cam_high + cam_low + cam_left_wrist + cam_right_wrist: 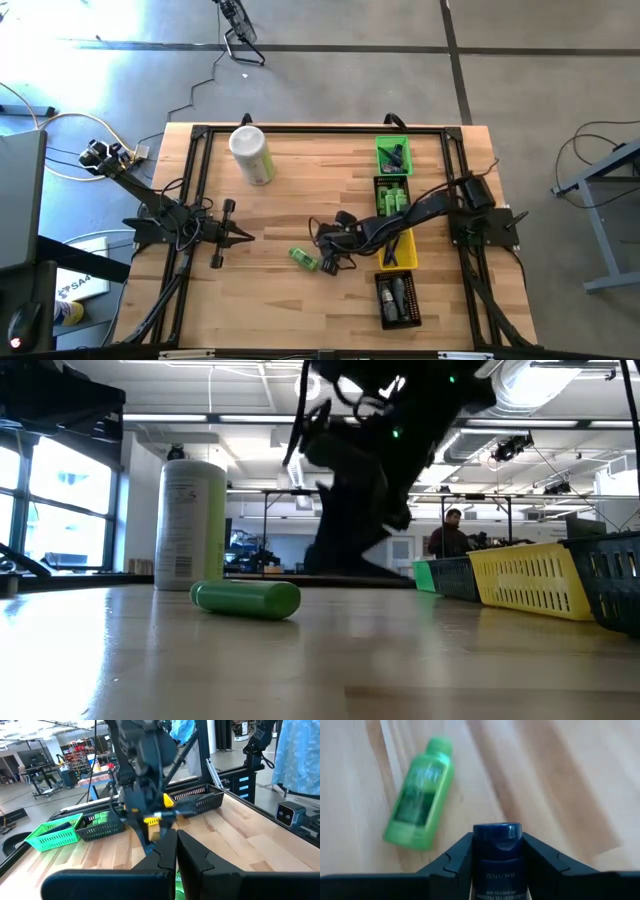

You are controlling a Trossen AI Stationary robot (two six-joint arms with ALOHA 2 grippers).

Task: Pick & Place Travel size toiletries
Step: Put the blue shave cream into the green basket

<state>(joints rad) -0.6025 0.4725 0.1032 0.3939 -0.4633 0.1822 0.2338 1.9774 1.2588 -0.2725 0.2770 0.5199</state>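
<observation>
Your right gripper (496,854) is clamped on a dark blue tube (496,860), beside a green bottle (419,795) lying on the table (300,310). Your left gripper (245,236) is clenched empty.

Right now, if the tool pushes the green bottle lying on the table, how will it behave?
The green bottle lies on its side and looks rounded, so it would probably roll. It looks like small smooth plastic, so likely light, stiff and a bit slippery. The right tool beside it already grips a dark blue tube.
</observation>
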